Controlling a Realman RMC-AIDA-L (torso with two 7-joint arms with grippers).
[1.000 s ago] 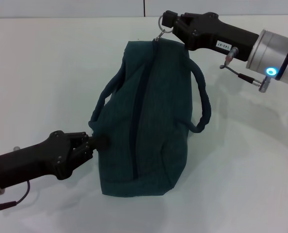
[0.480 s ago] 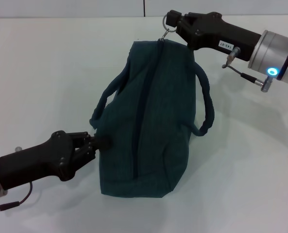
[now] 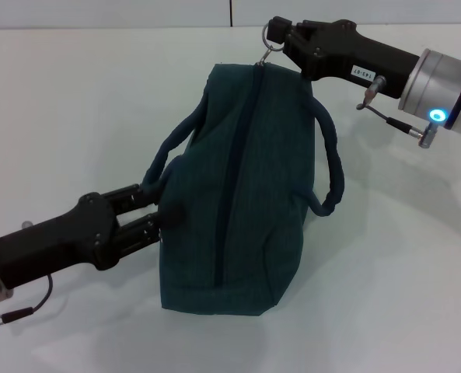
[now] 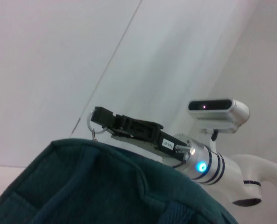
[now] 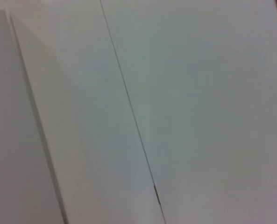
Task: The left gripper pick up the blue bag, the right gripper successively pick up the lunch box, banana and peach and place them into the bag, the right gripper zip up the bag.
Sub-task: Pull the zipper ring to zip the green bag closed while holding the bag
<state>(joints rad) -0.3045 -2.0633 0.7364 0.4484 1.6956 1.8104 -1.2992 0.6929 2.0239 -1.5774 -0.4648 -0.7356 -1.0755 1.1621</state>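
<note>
The blue bag point(image 3: 246, 194) lies on the white table point(image 3: 75, 101), its zipper point(image 3: 234, 163) drawn shut along the top. At the bag's far end my right gripper point(image 3: 275, 33) is shut on the metal ring of the zipper pull point(image 3: 266, 42). My left gripper point(image 3: 154, 208) is at the bag's near left side, open, its fingers spread beside the cloth just below the left carry handle point(image 3: 168, 151). In the left wrist view the bag point(image 4: 105, 186) fills the bottom and the right gripper point(image 4: 98, 117) shows beyond it. Lunch box, banana and peach are out of view.
The bag's other handle point(image 3: 331, 167) loops out on its right side. The right arm's silver wrist with a blue light point(image 3: 436, 115) hangs over the table's far right. The right wrist view shows only white surfaces.
My left gripper was shut against the bag's side and has opened its fingers. The right gripper has hardly moved and still holds the zipper pull's ring at the bag's far end.
</note>
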